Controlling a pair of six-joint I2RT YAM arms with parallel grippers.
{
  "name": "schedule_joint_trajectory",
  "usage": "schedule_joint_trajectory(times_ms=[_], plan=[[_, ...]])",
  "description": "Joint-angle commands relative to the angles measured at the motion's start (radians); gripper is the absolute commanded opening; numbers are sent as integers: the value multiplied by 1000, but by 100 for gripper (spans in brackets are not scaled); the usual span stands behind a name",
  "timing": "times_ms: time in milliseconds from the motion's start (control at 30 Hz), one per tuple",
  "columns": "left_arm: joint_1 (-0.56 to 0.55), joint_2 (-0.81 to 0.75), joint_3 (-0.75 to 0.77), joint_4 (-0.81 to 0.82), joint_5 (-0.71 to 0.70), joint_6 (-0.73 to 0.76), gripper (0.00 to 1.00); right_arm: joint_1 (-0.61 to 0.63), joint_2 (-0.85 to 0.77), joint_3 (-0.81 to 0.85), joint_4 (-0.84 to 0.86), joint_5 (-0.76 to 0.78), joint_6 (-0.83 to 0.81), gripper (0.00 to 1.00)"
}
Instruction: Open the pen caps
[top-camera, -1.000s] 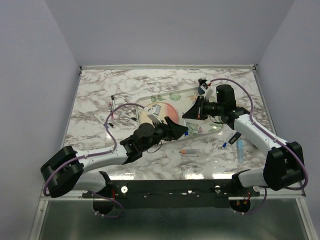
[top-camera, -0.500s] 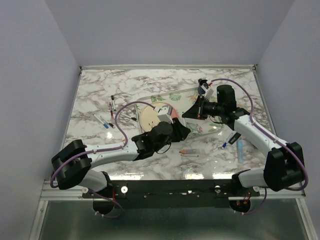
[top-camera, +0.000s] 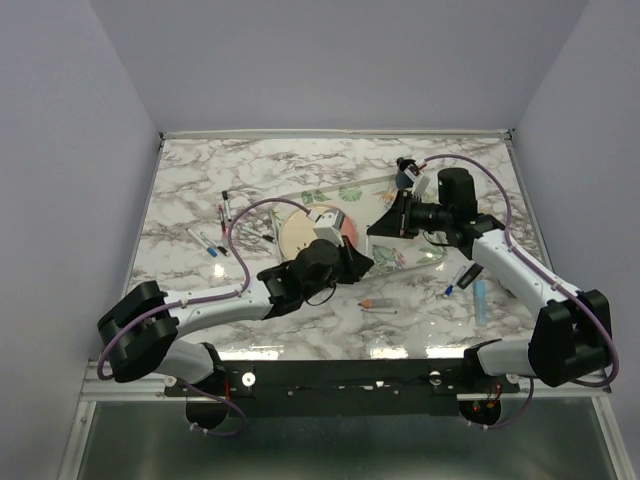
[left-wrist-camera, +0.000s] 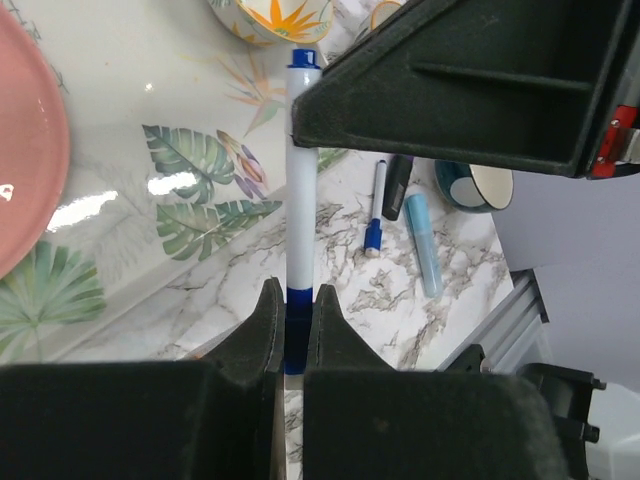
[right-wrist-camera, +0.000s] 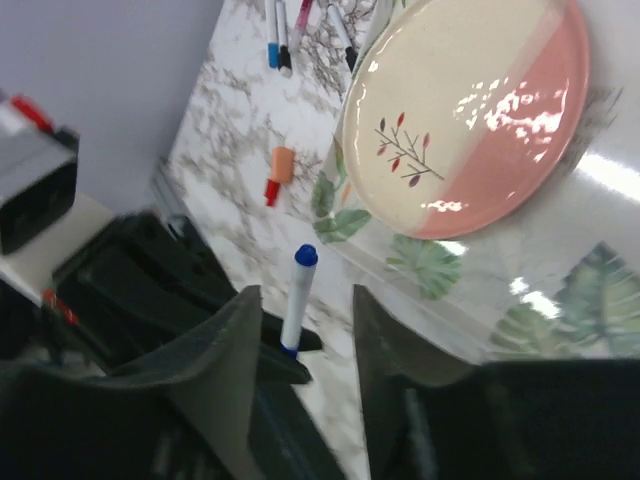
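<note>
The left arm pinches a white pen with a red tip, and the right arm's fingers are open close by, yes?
The tip is blue, not red; the right wrist view shows it. The left fingers do pinch the white pen, and the right fingers are open close by.

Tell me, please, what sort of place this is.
Likely a robot lab workcell: a marble-patterned table boxed in by plain lilac walls, with pens and a plate laid out for practice.
</note>
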Motion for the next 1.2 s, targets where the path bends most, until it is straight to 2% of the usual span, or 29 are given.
schedule_joint_trajectory(times_ms=[0,33,67,100,133,167,233,267,300,367,533,600,700,900,1033,1167], plan=[[107,-110,-104,44,311,55,0,-26,-33,168,-280,-182,-588,59],[119,-124,-115,41,356,82,0,-25,-42,199,-344,-234,-711,66],[135,-141,-125,44,444,96,0,-26,-52,214,-415,-324,-947,68],[156,-172,-142,38,483,104,0,-25,-83,222,-544,-347,-1065,68],[162,-184,-144,26,514,112,0,-25,-103,216,-579,-362,-1157,69],[170,-193,-142,9,549,136,0,-25,-121,211,-608,-377,-1330,70],[181,-198,-126,-35,658,150,0,-9,-178,199,-771,-377,-1594,73],[182,-192,-121,-39,696,156,0,-8,-197,167,-811,-368,-1846,75],[182,-175,-110,-45,768,158,0,1,-209,145,-884,-355,-1973,76],[182,-152,-99,-46,821,155,0,11,-209,139,-956,-313,-2240,76],[175,-105,-69,-92,849,167,0,81,-191,160,-995,-258,-2310,74],[167,-98,-63,-85,852,164,0,166,-180,144,-980,-180,-2300,72],[159,-80,-46,-89,861,167,0,289,-169,112,-893,-59,-2214,66],[150,-60,-32,-95,875,174,0,440,-117,88,-804,144,-2129,53],[149,-63,-33,-105,879,184,0,506,-99,68,-757,259,-2099,41],[149,-72,-46,-112,882,188,0,529,-96,53,-731,314,-2079,35]])
